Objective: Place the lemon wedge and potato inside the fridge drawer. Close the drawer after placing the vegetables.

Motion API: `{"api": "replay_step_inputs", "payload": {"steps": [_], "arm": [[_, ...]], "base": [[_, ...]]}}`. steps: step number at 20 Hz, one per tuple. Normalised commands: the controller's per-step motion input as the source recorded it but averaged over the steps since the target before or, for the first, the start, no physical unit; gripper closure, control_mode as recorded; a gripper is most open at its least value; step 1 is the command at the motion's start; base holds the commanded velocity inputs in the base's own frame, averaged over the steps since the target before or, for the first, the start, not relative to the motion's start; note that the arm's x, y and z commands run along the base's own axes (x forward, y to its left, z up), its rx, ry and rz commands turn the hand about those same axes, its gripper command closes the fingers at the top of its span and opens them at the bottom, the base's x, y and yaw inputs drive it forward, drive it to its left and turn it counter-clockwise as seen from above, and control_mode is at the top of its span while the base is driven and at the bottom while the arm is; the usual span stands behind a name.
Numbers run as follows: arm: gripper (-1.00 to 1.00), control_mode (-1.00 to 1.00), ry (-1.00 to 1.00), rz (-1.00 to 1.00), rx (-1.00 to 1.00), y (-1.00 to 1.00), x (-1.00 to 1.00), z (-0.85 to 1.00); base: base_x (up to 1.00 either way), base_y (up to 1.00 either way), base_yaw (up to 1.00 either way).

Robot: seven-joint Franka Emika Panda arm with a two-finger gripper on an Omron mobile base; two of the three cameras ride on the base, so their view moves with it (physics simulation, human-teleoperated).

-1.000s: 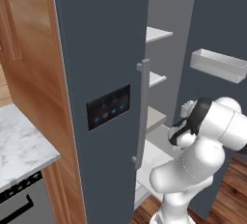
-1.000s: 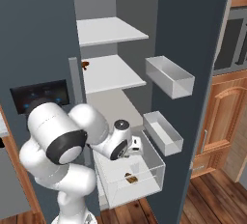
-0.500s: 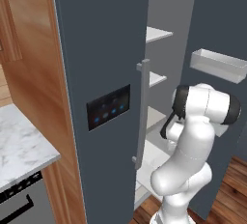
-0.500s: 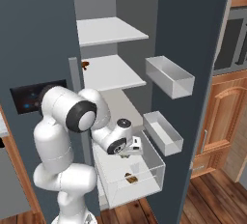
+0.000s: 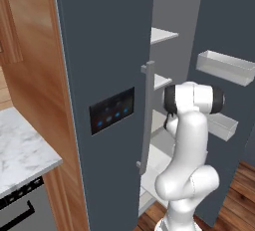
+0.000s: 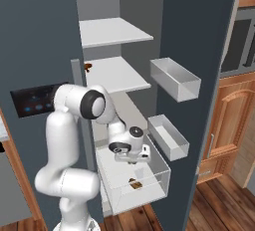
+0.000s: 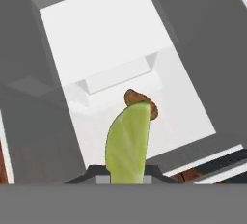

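While hanging over the pulled-out, translucent whitish box-shaped fridge drawer (image 6: 149, 175) at lower centre of the right base view, the white arm's two-finger gripper (image 6: 133, 156) pinching a yellow-green curved lemon wedge (image 7: 126, 143), which fills the bottom centre of the hand view and pokes up from between the dark finger tips. Jaws pressed in tight on that wedge, pretty much closed around it. Just past the wedge's tip in the hand view, a small tan-brown rounded potato (image 7: 141, 102) peeking out, lying on the pale drawer floor; same potato (image 6: 135, 183) showing as a little brown lump inside the drawer, low in the right base view, below the gripper and apart from it. Above the drawer, flat white shelves (image 6: 114, 31) stacked in the upper middle, with a small brown thing (image 6: 88, 66) at the left edge of the lower shelf, too small to tell what. Clear door bins (image 6: 175, 78) hanging on the open dark grey door at right of frame. Over in the left base view, closed dark grey fridge door (image 5: 99, 75) with a black touch panel (image 5: 112, 110) at centre left, marble counter (image 5: 20, 150) at lower left.
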Motion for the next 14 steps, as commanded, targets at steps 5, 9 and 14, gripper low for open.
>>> {"api": "replay_step_inputs", "payload": {"steps": [5, 9, 14], "arm": [[1.00, -1.00, 0.02, 0.03, 0.02, -0.29, 0.36, -0.31], [1.00, -1.00, 0.05, 0.00, 0.00, 0.00, 0.36, -0.37], [1.00, -1.00, 0.06, 0.00, 0.00, 0.00, 0.37, -0.31]], "base": [[0.00, 0.00, 0.00], [0.00, 0.00, 0.00], [0.00, 0.00, 0.00]]}}
